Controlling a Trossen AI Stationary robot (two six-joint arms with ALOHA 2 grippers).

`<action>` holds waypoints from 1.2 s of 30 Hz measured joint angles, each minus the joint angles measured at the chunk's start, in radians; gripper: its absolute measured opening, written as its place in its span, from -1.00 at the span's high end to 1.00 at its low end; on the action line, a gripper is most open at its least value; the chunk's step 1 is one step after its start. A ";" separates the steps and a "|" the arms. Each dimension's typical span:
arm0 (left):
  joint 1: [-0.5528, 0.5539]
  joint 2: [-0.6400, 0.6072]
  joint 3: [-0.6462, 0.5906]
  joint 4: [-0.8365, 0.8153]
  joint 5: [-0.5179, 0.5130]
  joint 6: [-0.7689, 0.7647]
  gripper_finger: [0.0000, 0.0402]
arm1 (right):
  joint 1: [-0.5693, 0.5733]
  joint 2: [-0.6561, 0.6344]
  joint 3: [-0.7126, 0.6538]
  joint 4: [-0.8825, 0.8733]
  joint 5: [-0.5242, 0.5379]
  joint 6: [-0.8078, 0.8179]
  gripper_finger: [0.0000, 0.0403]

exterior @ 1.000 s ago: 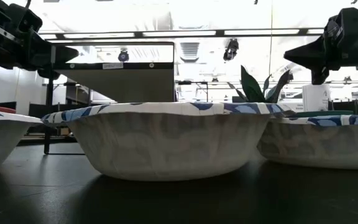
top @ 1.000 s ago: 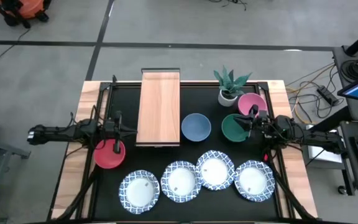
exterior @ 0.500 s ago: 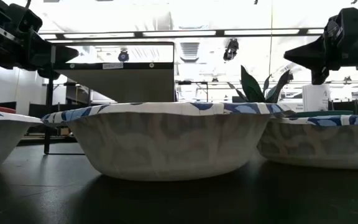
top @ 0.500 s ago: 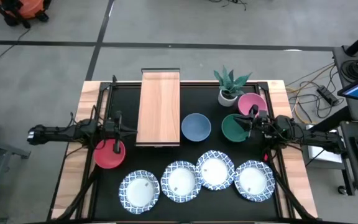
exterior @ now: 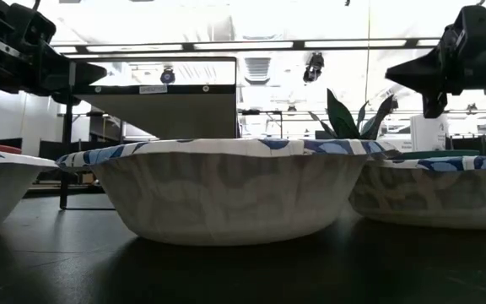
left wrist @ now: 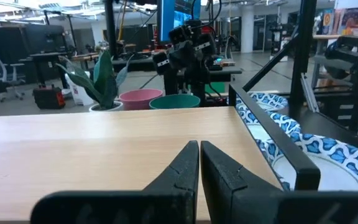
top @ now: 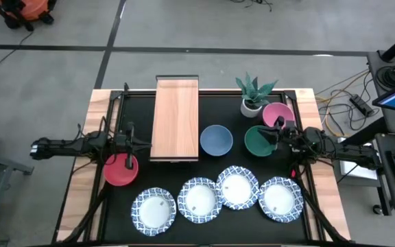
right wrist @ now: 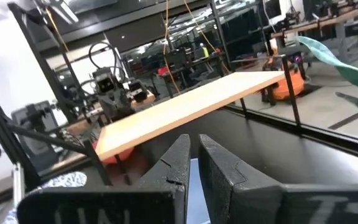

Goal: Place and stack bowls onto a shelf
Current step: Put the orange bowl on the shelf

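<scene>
Hovering on both sides, nothing picked up

From overhead, the left pincer (top: 130, 143) sits above the red bowl (top: 120, 170) beside the shelf (top: 175, 117), and the right pincer (top: 274, 134) is over the green bowl (top: 258, 140); both wrist views show fingers pressed together, empty. The low view catches patterned dishes (exterior: 226, 190) lining the worktop (top: 211, 168) front edge. The blue bowl (top: 216, 140) has open room around it.

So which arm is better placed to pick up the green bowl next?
The right arm, probably. In the high view the right gripper hangs at the edge of the green bowl, fingers together, while the left gripper sits across the table above the red bowl, beyond the shelf.
</scene>
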 joint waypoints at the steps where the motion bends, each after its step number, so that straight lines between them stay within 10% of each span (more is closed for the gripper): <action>1: 0.000 0.000 -0.001 0.020 0.000 -0.011 1.00 | 0.000 0.000 0.000 0.000 -0.001 0.008 0.89; 10: 0.000 0.002 0.000 0.584 -0.003 -0.316 1.00 | 0.023 0.000 0.000 0.130 -0.113 0.006 0.89; 24: 0.000 0.235 0.210 0.554 -0.003 -0.464 1.00 | 0.215 0.000 -0.008 0.207 -0.051 -0.099 0.89; 32: 0.001 0.487 0.761 -0.565 -0.171 -0.749 1.00 | 0.223 0.000 -0.006 0.213 0.090 -0.167 0.89; 36: 0.000 0.669 0.988 -1.140 -0.050 -0.890 1.00 | 0.223 -0.001 0.005 0.217 0.155 -0.201 0.89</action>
